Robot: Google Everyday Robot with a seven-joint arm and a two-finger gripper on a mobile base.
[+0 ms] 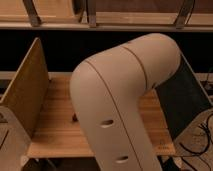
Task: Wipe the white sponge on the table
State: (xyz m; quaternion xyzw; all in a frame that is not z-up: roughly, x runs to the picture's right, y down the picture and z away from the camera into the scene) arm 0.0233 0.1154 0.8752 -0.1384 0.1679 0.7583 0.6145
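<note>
My beige arm (120, 100) fills the middle of the camera view and hides much of the light wooden table (57, 130). The gripper is out of view, hidden behind the arm's elbow. The white sponge does not show; it is hidden or out of view. A small dark bit (74, 118) shows on the tabletop at the arm's left edge; I cannot tell what it is.
An upright wooden side panel (27, 90) stands at the table's left end. A dark panel (185, 102) stands at its right end. A shelf with slanted metal struts (90, 17) runs along the back. Cables (202, 137) hang at the lower right.
</note>
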